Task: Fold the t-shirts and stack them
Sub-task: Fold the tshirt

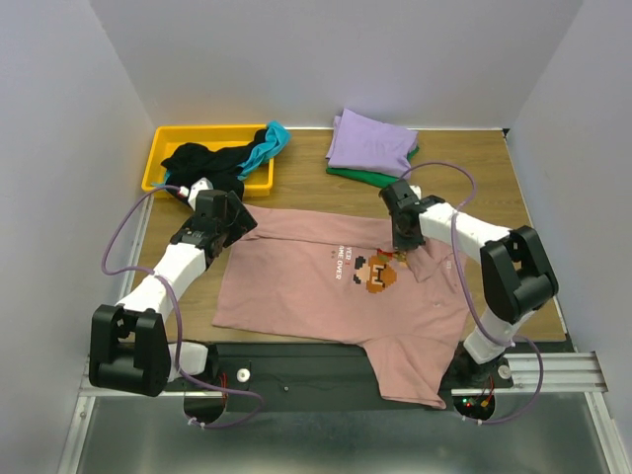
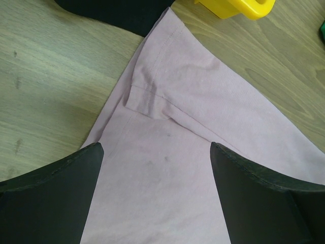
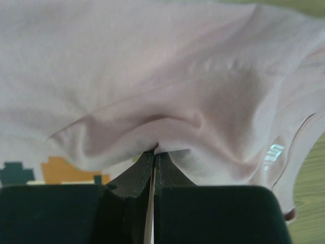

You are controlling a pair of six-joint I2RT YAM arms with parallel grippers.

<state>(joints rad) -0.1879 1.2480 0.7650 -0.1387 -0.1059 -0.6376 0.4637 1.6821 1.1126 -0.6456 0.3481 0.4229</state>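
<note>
The dusty-pink t-shirt (image 1: pixel 316 281) with a pixel-art print lies spread across the table, one part hanging over the near edge. My left gripper (image 1: pixel 223 219) is open above the back corner of its bottom hem (image 2: pixel 167 96), fingers (image 2: pixel 51 198) apart over the cloth. My right gripper (image 1: pixel 403 237) is shut on a pinched fold of the pink shirt (image 3: pixel 157 137) near the print. A folded lavender t-shirt (image 1: pixel 371 140) lies on a green one (image 1: pixel 363 175) at the back. Black (image 1: pixel 202 160) and teal (image 1: pixel 269 143) t-shirts spill from the bin.
A yellow plastic bin (image 1: pixel 163 158) stands at the back left; its corner shows in the left wrist view (image 2: pixel 238 7). White walls close in both sides and the back. Purple cables loop beside each arm.
</note>
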